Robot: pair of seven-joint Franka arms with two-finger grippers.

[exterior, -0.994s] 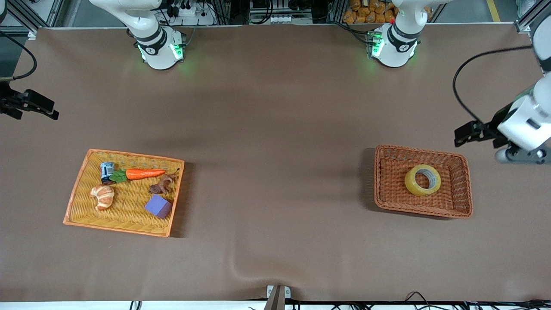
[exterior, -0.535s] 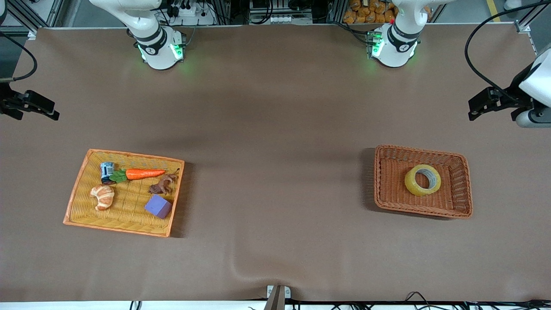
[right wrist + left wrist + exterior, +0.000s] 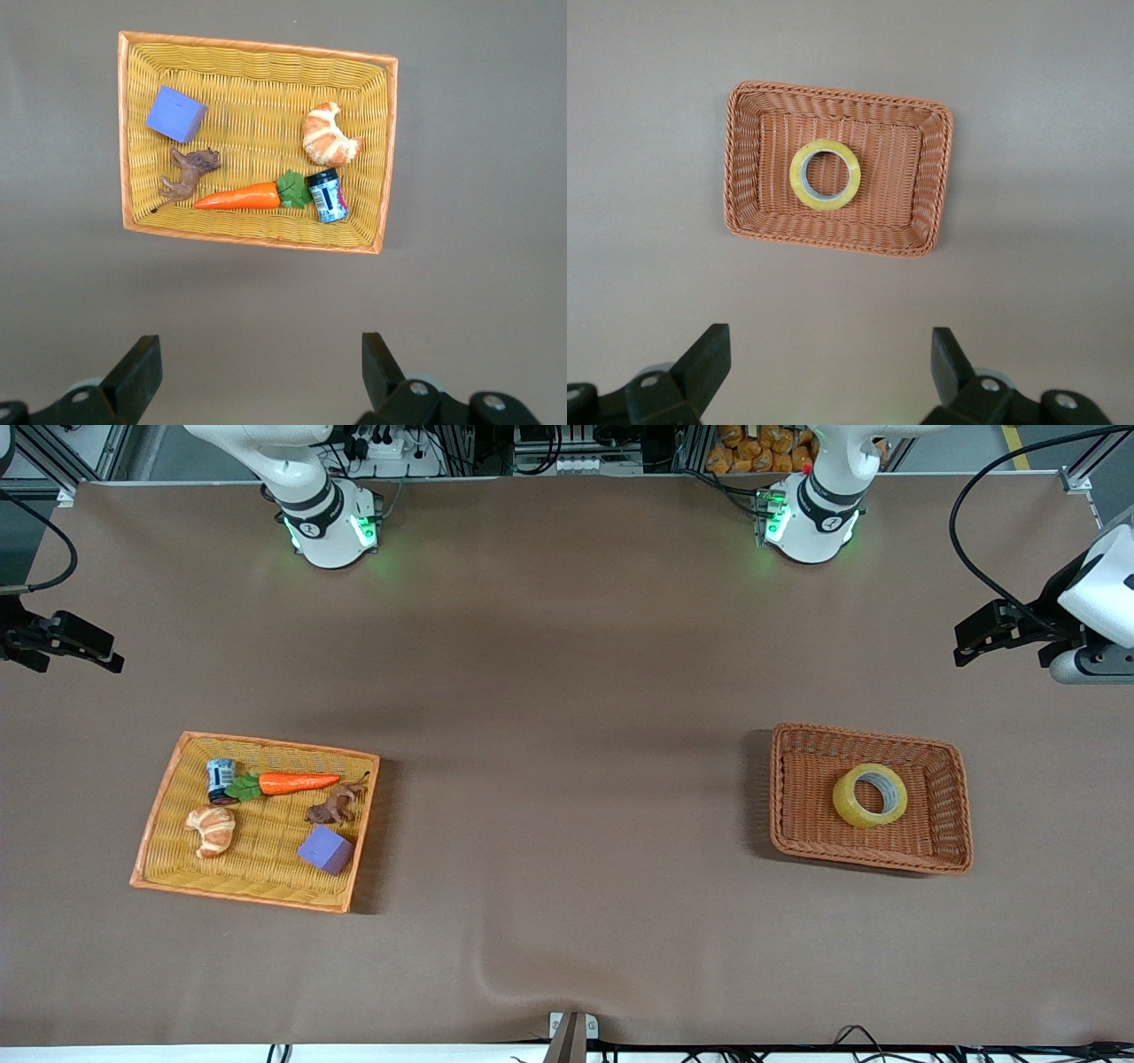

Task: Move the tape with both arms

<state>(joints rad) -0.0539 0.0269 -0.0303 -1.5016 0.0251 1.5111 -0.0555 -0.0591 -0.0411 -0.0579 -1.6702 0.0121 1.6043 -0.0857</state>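
**Tape in brown basket, both grippers up and clear of it**

The tape [image 3: 870, 795] lies flat in the brown wicker basket [image 3: 802, 797], hole facing up, grey core visible. It sits roughly mid-basket, a bit toward the left arm's end, not touching any wall as far as I can see. Nothing else is in that basket.

Left gripper [image 3: 970, 638] hangs in the air over bare desk [image 3: 567, 691], at the left arm's end, with the brown wicker basket lying nearer the front camera than the spot under it. Fingers spread wide and holding nothing. In the left wrist view the two fingers [image 3: 704, 359] frame bare desk, and the tape [image 3: 825, 174] in the basket [image 3: 744, 168] is well apart from them, no contact.

Right gripper [image 3: 84, 648] hangs over bare desk at the right arm's end, far from the brown wicker basket. Fingers [image 3: 133, 374] also spread, nothing between them.

Yellow tray [image 3: 168, 779] sits on the desk toward the right arm's end, well apart from the brown wicker basket. It holds a purple cube [image 3: 325, 850], croissant [image 3: 211, 829], carrot [image 3: 297, 782], toy animal [image 3: 335, 806] and a small jar [image 3: 220, 778]. The right wrist view looks down on that tray [image 3: 257, 53].
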